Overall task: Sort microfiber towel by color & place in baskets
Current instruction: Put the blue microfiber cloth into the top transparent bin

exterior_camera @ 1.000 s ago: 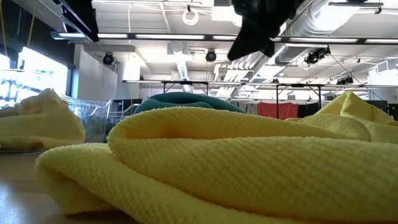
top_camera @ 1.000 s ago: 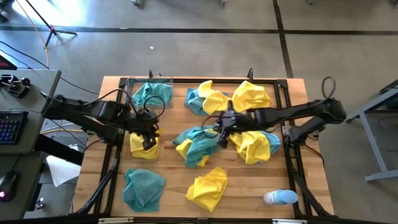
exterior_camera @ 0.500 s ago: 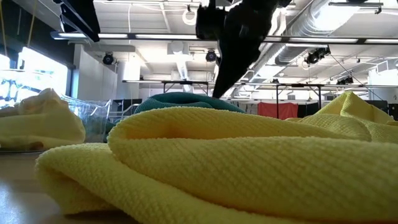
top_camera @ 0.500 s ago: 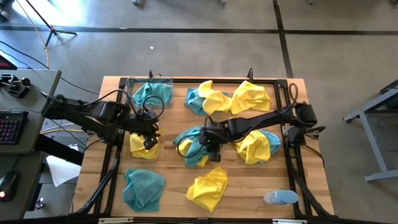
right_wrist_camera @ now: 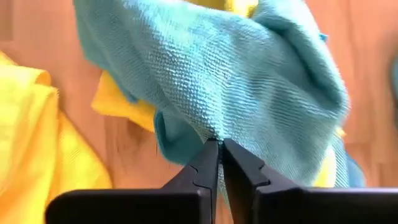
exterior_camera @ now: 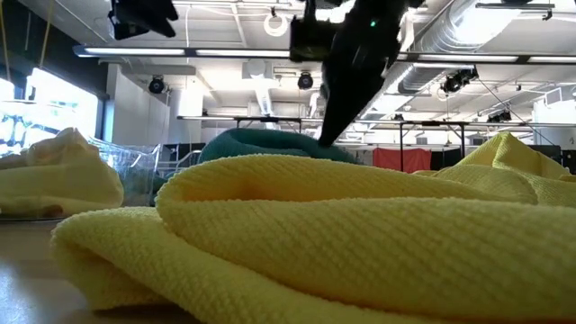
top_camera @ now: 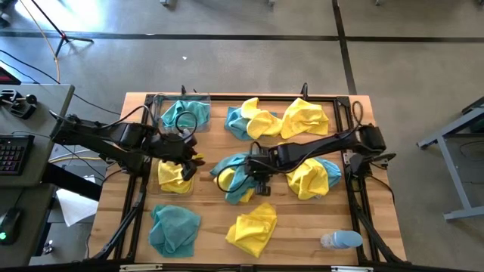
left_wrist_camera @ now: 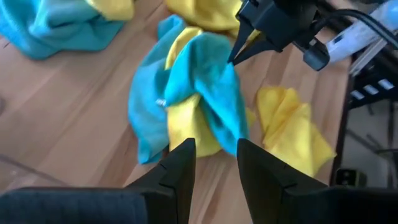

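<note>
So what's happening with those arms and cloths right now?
Right gripper pinching teal towel at centre pile. Left gripper open above yellow-towel basket. Nothing blocking.

A wooden table (top_camera: 295,227) with black frame rails (top_camera: 352,198) along its edges stands on a grey floor (top_camera: 242,60); a pale-blue-and-white rounded object (top_camera: 340,239) lies near one corner; beside the table — on a grey desk (top_camera: 34,143) — sits a keyboard (top_camera: 10,153) (partly cut off).

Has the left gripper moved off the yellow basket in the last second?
No. The left gripper has barely shifted and is still over the yellow towel basket.
</note>
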Robot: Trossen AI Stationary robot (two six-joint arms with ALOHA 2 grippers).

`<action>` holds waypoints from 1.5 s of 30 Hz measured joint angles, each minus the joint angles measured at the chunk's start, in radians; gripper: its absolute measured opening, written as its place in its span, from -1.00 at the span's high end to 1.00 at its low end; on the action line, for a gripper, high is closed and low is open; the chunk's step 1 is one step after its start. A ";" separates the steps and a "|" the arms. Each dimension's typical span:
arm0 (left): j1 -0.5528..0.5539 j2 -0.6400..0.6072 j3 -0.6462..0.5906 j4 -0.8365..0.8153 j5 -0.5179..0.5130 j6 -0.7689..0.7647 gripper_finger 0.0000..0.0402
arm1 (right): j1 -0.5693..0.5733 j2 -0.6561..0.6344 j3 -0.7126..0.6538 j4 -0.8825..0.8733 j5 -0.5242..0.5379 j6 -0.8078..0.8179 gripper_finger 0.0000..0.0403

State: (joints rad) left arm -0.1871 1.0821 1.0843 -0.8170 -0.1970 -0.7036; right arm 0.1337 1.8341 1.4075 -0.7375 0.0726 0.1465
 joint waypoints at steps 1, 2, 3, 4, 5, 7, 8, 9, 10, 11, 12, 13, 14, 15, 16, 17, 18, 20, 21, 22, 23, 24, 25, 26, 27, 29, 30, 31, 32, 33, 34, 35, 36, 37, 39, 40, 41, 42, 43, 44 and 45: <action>0.000 0.000 0.000 0.018 0.000 0.000 0.47 | 0.000 -0.019 0.000 -0.016 0.000 0.001 0.94; 0.000 0.000 0.000 0.036 0.000 0.000 0.47 | 0.000 -0.043 0.000 -0.026 0.004 0.002 0.97; 0.000 0.000 0.000 0.052 0.000 0.000 0.47 | 0.003 -0.069 0.000 -0.034 0.008 0.000 0.98; 0.000 0.000 0.000 0.069 0.000 0.002 0.47 | 0.005 -0.098 0.000 -0.039 0.023 -0.001 0.98; 0.000 0.000 0.000 0.090 0.000 0.008 0.47 | 0.008 -0.129 0.000 -0.042 0.043 -0.001 0.97; 0.000 0.000 0.000 0.133 -0.001 0.020 0.47 | 0.013 -0.193 0.000 -0.056 0.082 -0.002 0.98; 0.000 0.000 0.000 0.159 -0.005 0.025 0.47 | 0.015 -0.226 0.000 -0.063 0.098 -0.006 0.99; 0.000 0.001 0.000 0.187 -0.009 0.027 0.47 | 0.018 -0.259 0.000 -0.070 0.113 -0.009 0.99; 0.000 0.001 0.000 0.214 -0.017 0.027 0.47 | 0.020 -0.292 0.000 -0.075 0.130 -0.013 0.99; 0.000 0.003 0.000 0.241 -0.026 0.032 0.47 | 0.020 -0.326 0.000 -0.081 0.147 -0.015 0.99; 0.000 0.006 0.000 0.272 -0.035 0.048 0.47 | 0.021 -0.356 0.000 -0.090 0.163 -0.016 0.99; 0.000 0.009 0.000 0.304 -0.043 0.071 0.47 | 0.020 -0.389 0.000 -0.100 0.174 -0.016 0.99; 0.000 0.014 0.000 0.334 -0.050 0.097 0.47 | 0.020 -0.416 0.000 -0.108 0.189 -0.016 0.99; 0.000 0.022 0.000 0.369 -0.052 0.120 0.47 | 0.020 -0.442 0.000 -0.117 0.204 -0.017 0.99; 0.000 0.032 0.000 0.411 -0.053 0.140 0.47 | 0.020 -0.466 0.000 -0.124 0.219 -0.017 0.99; 0.000 0.043 0.000 0.448 -0.053 0.160 0.47 | 0.019 -0.488 -0.002 -0.126 0.225 -0.016 0.99; 0.001 0.058 0.000 0.485 -0.053 0.179 0.47 | 0.019 -0.512 -0.006 -0.124 0.229 -0.017 0.99; 0.004 0.096 0.000 0.583 -0.053 0.231 0.47 | 0.019 -0.551 -0.030 -0.115 0.230 -0.017 1.00; 0.006 0.116 0.000 0.629 -0.053 0.266 0.47 | 0.019 -0.568 -0.047 -0.104 0.230 -0.017 1.00; 0.009 0.139 0.000 0.681 -0.053 0.302 0.47 | 0.019 -0.581 -0.067 -0.090 0.224 -0.017 1.00; 0.012 0.164 0.000 0.740 -0.053 0.334 0.47 | 0.019 -0.593 -0.089 -0.079 0.212 -0.016 1.00; 0.013 0.188 0.000 0.797 -0.053 0.358 0.47 | 0.019 -0.601 -0.113 -0.065 0.201 -0.016 1.00; 0.016 0.211 0.000 0.842 -0.053 0.378 0.47 | 0.019 -0.610 -0.137 -0.041 0.184 -0.015 1.00; 0.018 0.239 0.000 0.896 -0.051 0.397 0.47 | 0.019 -0.615 -0.161 -0.012 0.165 -0.015 1.00; 0.021 0.266 0.000 0.956 -0.046 0.405 0.46 | 0.019 -0.618 -0.183 0.015 0.142 -0.014 1.00; 0.031 0.312 0.000 1.021 -0.033 0.404 0.42 | 0.020 -0.619 -0.228 0.070 0.089 -0.013 1.00; 0.036 0.335 0.003 1.053 -0.017 0.391 0.40 | 0.020 -0.618 -0.246 0.098 0.064 -0.014 1.00; 0.042 0.355 0.011 1.055 -0.012 0.375 0.37 | 0.020 -0.617 -0.262 0.125 0.043 -0.015 1.00; 0.047 0.376 0.023 1.048 -0.007 0.363 0.33 | 0.020 -0.618 -0.276 0.151 0.022 -0.016 1.00; 0.052 0.399 0.035 1.048 -0.006 0.351 0.29 | 0.020 -0.618 -0.288 0.175 0.009 -0.017 1.00; 0.054 0.419 0.049 1.048 -0.005 0.347 0.24 | 0.020 -0.618 -0.294 0.189 -0.001 -0.016 1.00; 0.058 0.440 0.063 1.046 -0.004 0.349 0.19 | 0.020 -0.618 -0.297 0.190 -0.003 -0.017 1.00; 0.059 0.462 0.082 1.043 -0.002 0.356 0.14 | 0.020 -0.618 -0.298 0.192 -0.004 -0.016 1.00; 0.061 0.483 0.103 1.045 0.002 0.368 0.10 | 0.020 -0.618 -0.298 0.198 -0.004 -0.017 1.00; 0.064 0.525 0.148 1.040 0.005 0.401 0.01 | 0.020 -0.618 -0.298 0.210 -0.004 -0.025 1.00; 0.064 0.546 0.177 1.026 0.009 0.421 -0.02 | 0.019 -0.618 -0.298 0.218 -0.004 -0.030 1.00; 0.064 0.564 0.206 0.997 0.011 0.439 -0.05 | 0.019 -0.618 -0.298 0.227 -0.004 -0.034 1.00; 0.064 0.585 0.236 0.955 0.011 0.454 -0.06 | 0.019 -0.618 -0.298 0.235 -0.005 -0.039 1.00; 0.064 0.608 0.273 0.918 0.012 0.472 -0.07 | 0.019 -0.618 -0.298 0.243 -0.005 -0.043 1.00; 0.064 0.627 0.307 0.874 0.011 0.486 -0.07 | 0.020 -0.618 -0.298 0.249 -0.005 -0.049 1.00; 0.064 0.643 0.337 0.818 0.011 0.496 -0.07 | 0.020 -0.618 -0.298 0.251 -0.008 -0.053 1.00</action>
State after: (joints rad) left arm -0.1234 1.7246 1.4213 0.0011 -0.1856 -0.2081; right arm 0.1533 1.2160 1.1095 -0.4867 0.0651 0.0935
